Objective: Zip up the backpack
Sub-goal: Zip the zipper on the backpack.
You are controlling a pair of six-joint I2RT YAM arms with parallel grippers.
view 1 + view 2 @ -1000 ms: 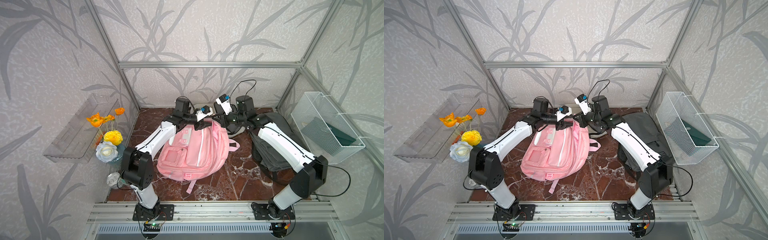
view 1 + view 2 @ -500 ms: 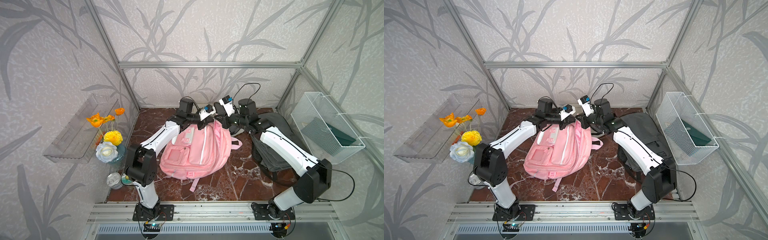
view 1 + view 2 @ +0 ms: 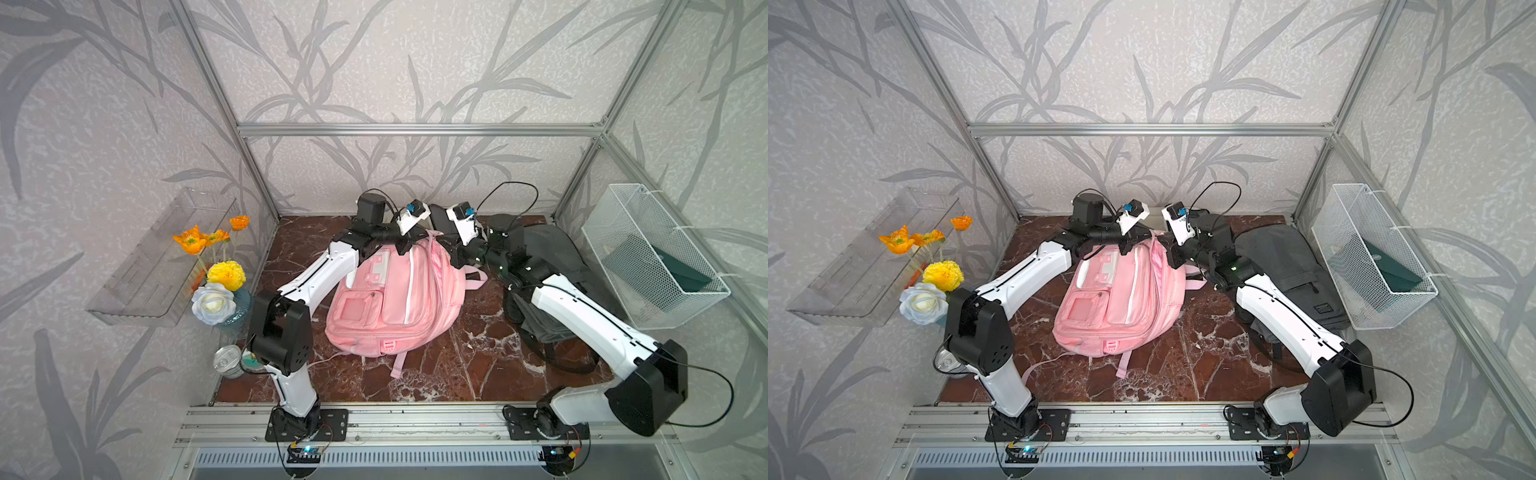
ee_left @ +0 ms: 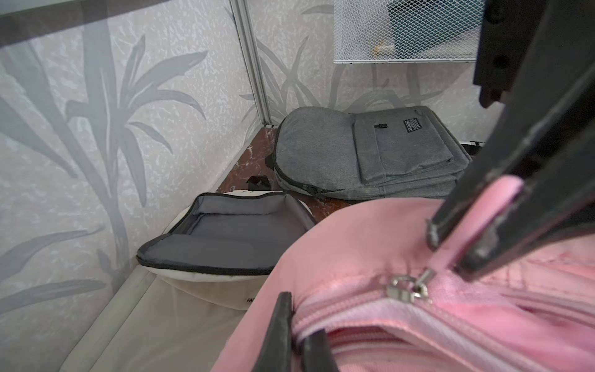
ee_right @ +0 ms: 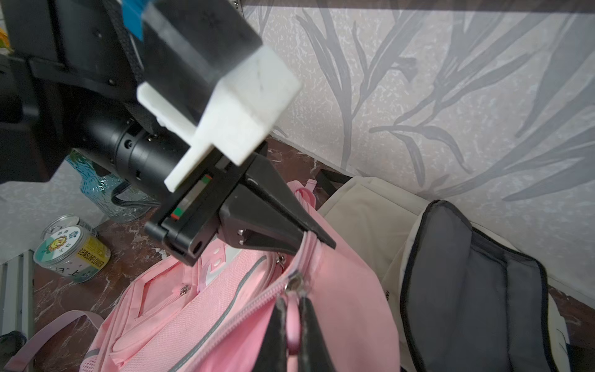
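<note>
Marble top [image 3: 457,374]: one pink backpack [image 3: 395,299], one grey backpack [image 4: 322,151]; left jaws clamp pink rim, right jaws clamp zipper pull [image 5: 292,322]

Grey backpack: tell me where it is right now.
In a top view the grey backpack lies flat on the right side, between the pink backpack and the white mesh basket, partly hidden by the right arm.

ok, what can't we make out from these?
- Zip: left wrist view, track blurred, runs off the frame edge; open length unclear.
- Basket: both top views, mesh veils the green item inside.
- Left fingers, right fingers: both top views, what they pinch is too small to see.
- Beige bag: both top views, arms mostly hide it.
</note>
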